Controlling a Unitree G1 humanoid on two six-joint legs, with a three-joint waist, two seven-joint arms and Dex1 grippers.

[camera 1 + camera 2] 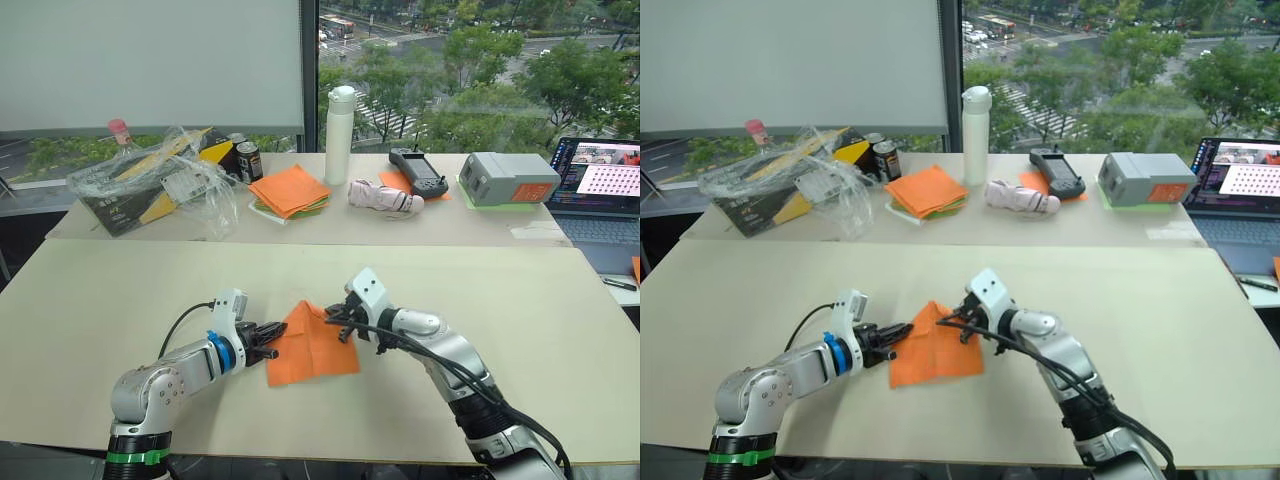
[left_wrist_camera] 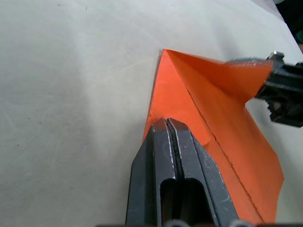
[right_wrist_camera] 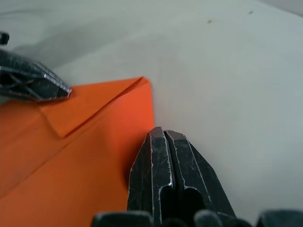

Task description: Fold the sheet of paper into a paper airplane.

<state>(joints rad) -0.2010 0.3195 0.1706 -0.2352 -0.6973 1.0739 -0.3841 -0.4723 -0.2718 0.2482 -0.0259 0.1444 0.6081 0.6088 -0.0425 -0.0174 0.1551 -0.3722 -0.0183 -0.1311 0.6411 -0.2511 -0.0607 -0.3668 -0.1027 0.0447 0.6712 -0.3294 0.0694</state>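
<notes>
The thin bright orange sheet of paper (image 1: 312, 346) is seen lying on the pale beige counter (image 1: 520, 310), near its front middle, with a folded flap at the far corner and a crease along it. It is flanked by both arms. The left end effector (image 1: 272, 343) is found at the left edge of the sheet, its two black fingers pressed together, and the tip seems to pinch or press that edge. The right end effector (image 1: 338, 318) is at the far right corner, also pressed together; whether paper is gripped between its fingers cannot be told.

A tear or a skewed crease could be caused if the two arms pull apart, since the paper is thin. The sheet could also slide on the smooth counter when only one side is pressed.

Wide free surface is left around the sheet on all sides. The stack of orange and green sheets (image 1: 290, 191) and the white bottle (image 1: 340, 135) stand side by side on the rear counter.
</notes>
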